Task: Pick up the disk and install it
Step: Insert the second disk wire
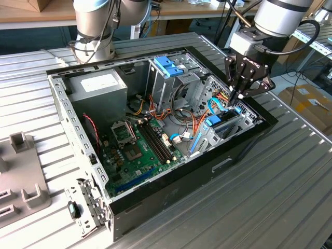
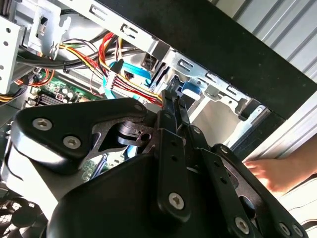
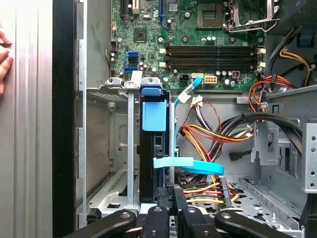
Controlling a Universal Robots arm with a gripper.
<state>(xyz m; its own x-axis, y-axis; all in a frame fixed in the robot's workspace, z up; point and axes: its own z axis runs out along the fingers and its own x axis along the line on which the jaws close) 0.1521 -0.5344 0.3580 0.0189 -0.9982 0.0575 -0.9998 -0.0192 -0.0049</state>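
Observation:
The disk (image 3: 153,116) stands on edge in a slot of the metal drive bay (image 3: 106,148), with its bright blue carrier showing along the dark drive body. In the exterior view the disk (image 1: 213,122) sits in the bay at the case's right front corner. My gripper (image 1: 234,98) hangs over that bay, pointing down. Its fingers are shut together, with the tips (image 3: 172,194) right at the disk's near end. In the second wrist view the gripper (image 2: 171,96) reaches toward the blue carrier (image 2: 190,88). Whether the tips touch the disk I cannot tell.
The open computer case (image 1: 171,202) lies on a ribbed metal table. A blue flat cable (image 3: 190,166) and coloured wires (image 3: 208,134) crowd the bay's side. A person's hand (image 2: 277,171) rests outside the case wall. A power supply box (image 1: 98,85), motherboard (image 1: 137,148) and blue bracket (image 1: 168,65) lie beyond.

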